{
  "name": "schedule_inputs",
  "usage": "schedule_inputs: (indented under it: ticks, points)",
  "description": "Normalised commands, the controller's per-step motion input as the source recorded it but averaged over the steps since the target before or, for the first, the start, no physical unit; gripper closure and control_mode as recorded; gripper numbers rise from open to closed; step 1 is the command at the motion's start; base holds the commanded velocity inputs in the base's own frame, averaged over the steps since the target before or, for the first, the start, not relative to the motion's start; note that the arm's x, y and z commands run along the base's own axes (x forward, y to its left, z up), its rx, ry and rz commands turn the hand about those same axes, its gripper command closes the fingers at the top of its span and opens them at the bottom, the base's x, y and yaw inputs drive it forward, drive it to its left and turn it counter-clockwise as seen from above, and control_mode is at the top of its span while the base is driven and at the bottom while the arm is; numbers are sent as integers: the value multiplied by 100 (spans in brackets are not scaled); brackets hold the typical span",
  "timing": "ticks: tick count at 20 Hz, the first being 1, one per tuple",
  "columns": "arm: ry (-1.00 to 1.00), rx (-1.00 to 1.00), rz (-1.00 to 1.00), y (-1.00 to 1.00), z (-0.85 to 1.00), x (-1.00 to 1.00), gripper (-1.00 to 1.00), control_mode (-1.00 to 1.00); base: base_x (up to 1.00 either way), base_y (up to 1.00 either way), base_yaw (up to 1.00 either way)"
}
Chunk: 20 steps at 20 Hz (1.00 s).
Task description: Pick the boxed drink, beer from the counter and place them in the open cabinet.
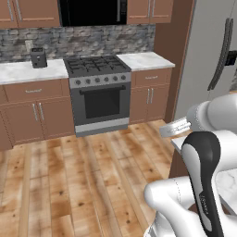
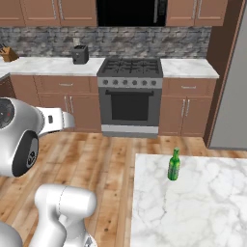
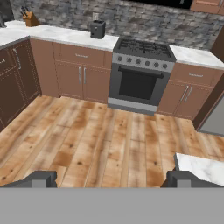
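Note:
The beer, a slim green bottle with a dark cap, stands upright near the far edge of the marbled counter. A corner of that counter also lies at the lower right of the hand view, and a strip of it sits behind my arm. My gripper is open, its dark fingertips spread wide with only wood floor between them. It hangs over the floor, left of the counter and well away from the beer. The boxed drink and the open cabinet are out of view.
A steel stove sits in the back wall's run of brown cabinets. A dark toaster and a knife block stand on the back countertop. A grey fridge rises at right. Wood floor stretches between.

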Motion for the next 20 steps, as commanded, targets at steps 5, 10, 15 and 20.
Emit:
schedule_inputs:
  ticks: [5,10,15,20]
  points:
    - [0,0,0,0,0,0,-100,100,-7,-56,-57]
    - [0,0,0,0,0,0,-100,100,-9,-59,-58]
    - [0,0,0,0,0,0,-100,100,-7,-56,-58]
    - [0,0,0,0,0,0,-100,100,-11,-53,-56]
